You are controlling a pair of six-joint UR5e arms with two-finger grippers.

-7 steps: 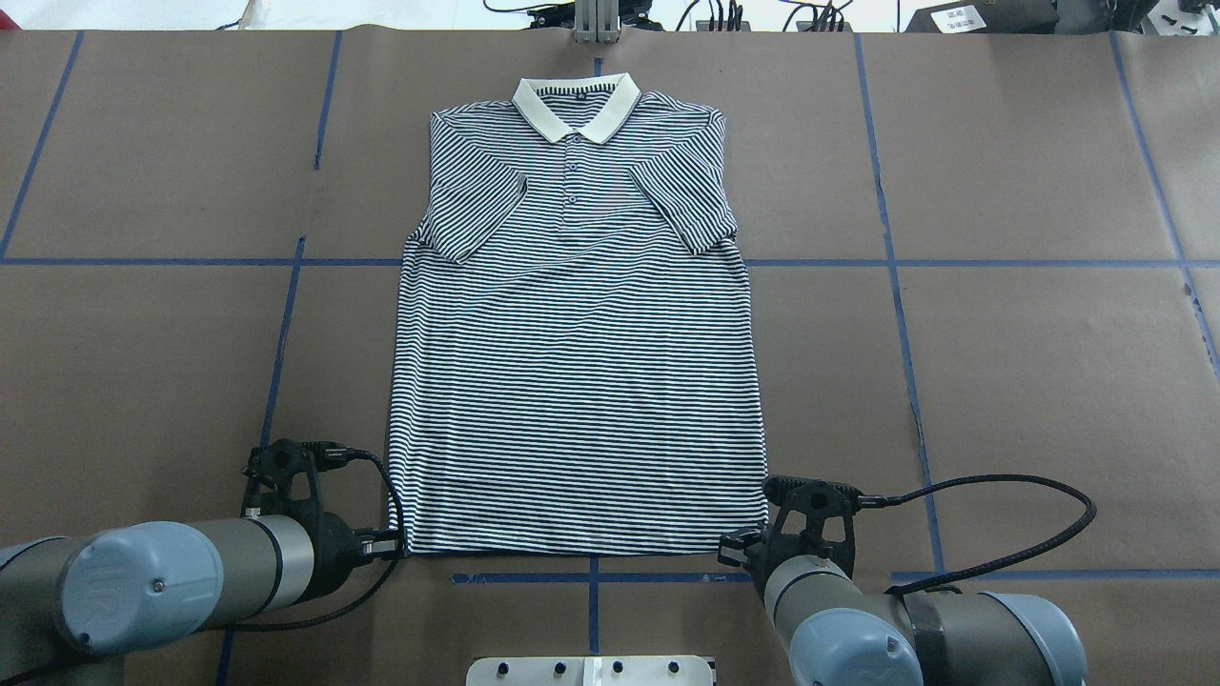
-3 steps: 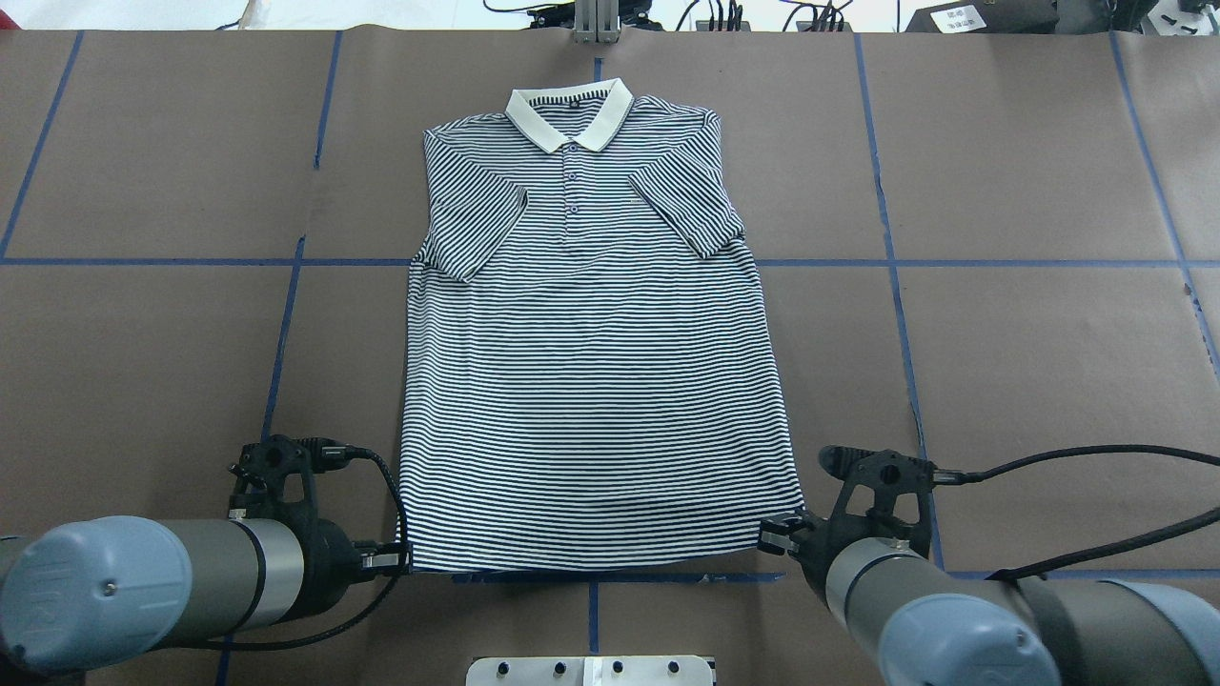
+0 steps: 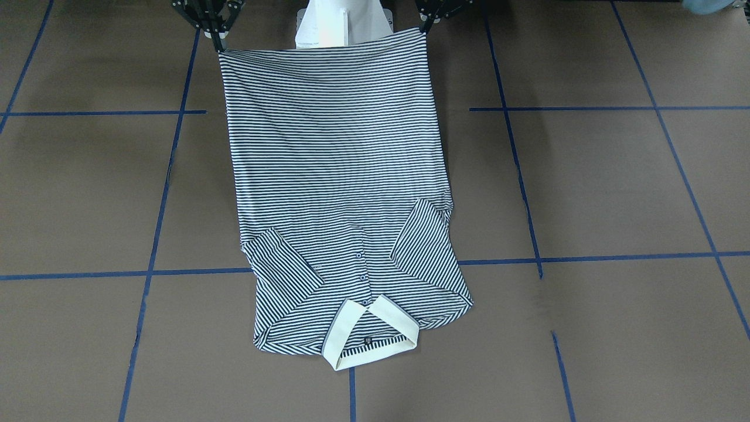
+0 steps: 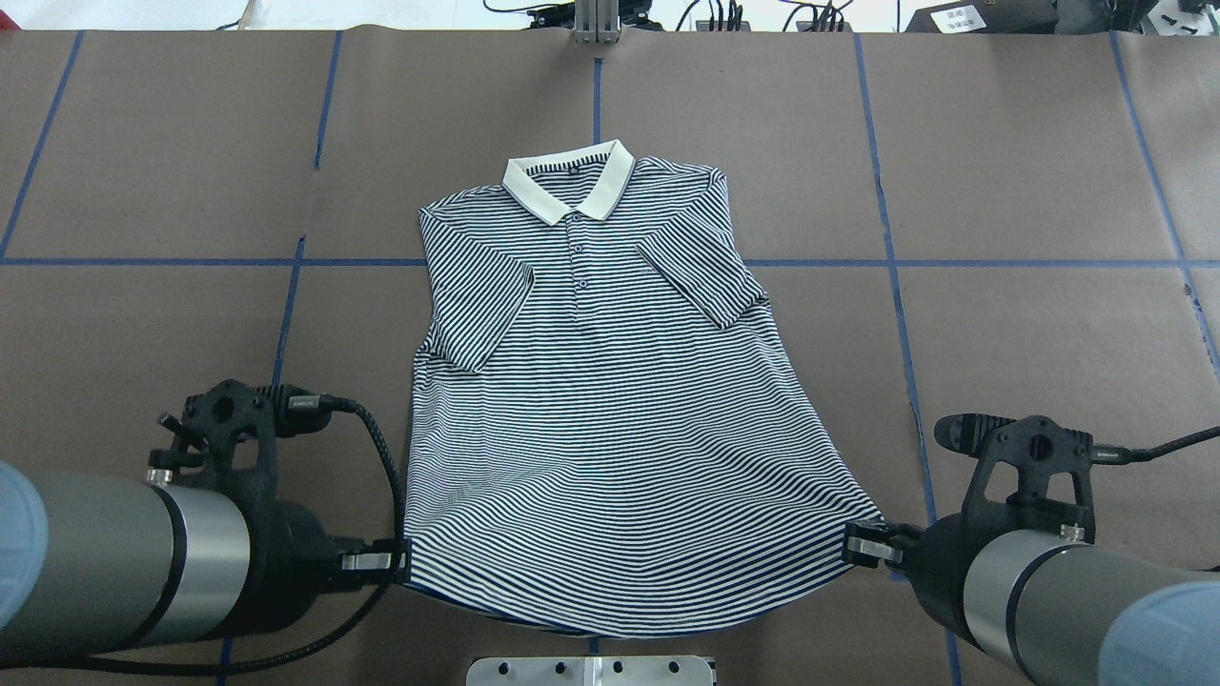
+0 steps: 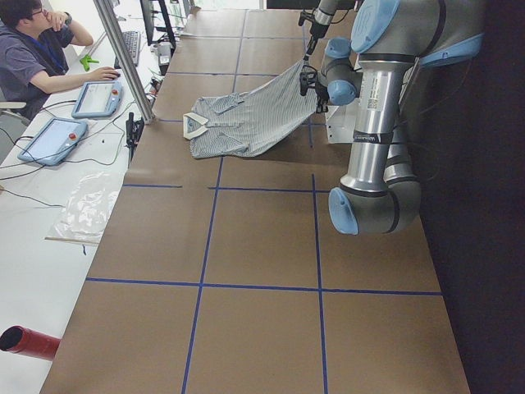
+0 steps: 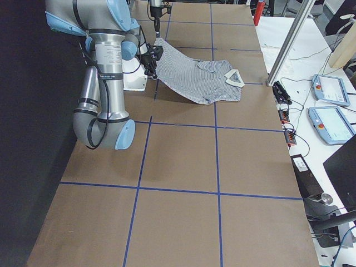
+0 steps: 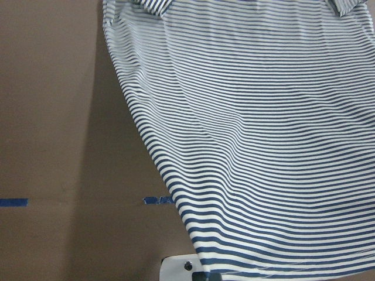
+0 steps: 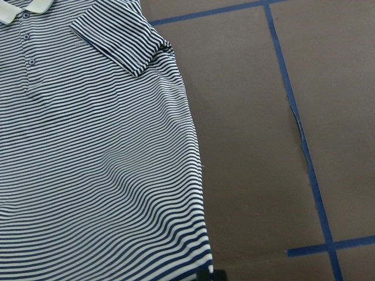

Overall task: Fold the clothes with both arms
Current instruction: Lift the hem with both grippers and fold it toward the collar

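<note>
The striped polo shirt (image 4: 610,400) lies front up with its cream collar (image 4: 569,186) at the far end and both sleeves folded in over the chest. Its near hem is lifted off the table and stretched between my two grippers. My left gripper (image 4: 396,562) is shut on the hem's left corner. My right gripper (image 4: 858,548) is shut on the hem's right corner. In the front-facing view the right gripper (image 3: 218,44) and the left gripper (image 3: 426,26) hold the shirt (image 3: 334,164) taut at the top. The wrist views show the raised cloth (image 7: 263,146) (image 8: 99,146).
The table (image 4: 1048,171) is covered in brown paper with blue tape lines. A white base plate (image 4: 591,670) sits under the raised hem at the near edge. A metal post (image 4: 596,19) stands at the far edge. An operator (image 5: 33,49) sits at a side desk.
Both grippers have risen with the hem corners and drawn back towards me. The right gripper moved outwards to the right. The shirt slid nearer, its collar now well short of the far edge.
</note>
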